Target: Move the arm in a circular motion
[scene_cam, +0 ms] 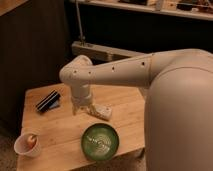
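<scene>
My off-white tubular arm [125,72] reaches from the right across a small wooden table [60,125]. Its rounded elbow joint [75,75] bends down over the table's middle. The gripper [82,109] hangs at its end, well above the tabletop, with short pale fingers. A small white bottle lies on its side on the table. Nothing shows between the fingers.
A green bowl [101,141] sits at the table's front edge. A white cup [28,144] with something orange inside stands at the front left corner. A dark flat object [48,101] lies at the back left. A pale bar [107,51] and dark wall are behind.
</scene>
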{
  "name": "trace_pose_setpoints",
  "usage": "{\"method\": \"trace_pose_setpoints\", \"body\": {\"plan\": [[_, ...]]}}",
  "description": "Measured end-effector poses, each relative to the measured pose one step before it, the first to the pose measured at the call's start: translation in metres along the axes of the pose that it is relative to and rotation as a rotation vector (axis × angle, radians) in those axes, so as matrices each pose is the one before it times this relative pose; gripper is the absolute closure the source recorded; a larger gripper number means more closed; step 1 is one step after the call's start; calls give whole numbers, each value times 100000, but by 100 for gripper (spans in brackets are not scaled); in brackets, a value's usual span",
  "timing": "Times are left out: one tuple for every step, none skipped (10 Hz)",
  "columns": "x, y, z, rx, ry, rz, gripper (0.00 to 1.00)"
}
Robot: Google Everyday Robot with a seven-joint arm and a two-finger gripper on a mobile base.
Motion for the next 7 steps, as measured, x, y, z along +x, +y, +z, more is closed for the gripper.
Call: {"method": "trace_pose_setpoints", "body": {"plan": [[-125,-35,-42,455,2,-195,35],[-579,-180,-263,1343,-668,-716,35],[-900,-480,-466,653,-573,-2,35],[-1269,-838,-529,684,-863,281,35],[-2207,-1513,-775,629,-1082,1118,35],[-1728,-1490,-357,476,-692,1652,35],[-1435,-1669,-248,357,-625,2045,35]]}}
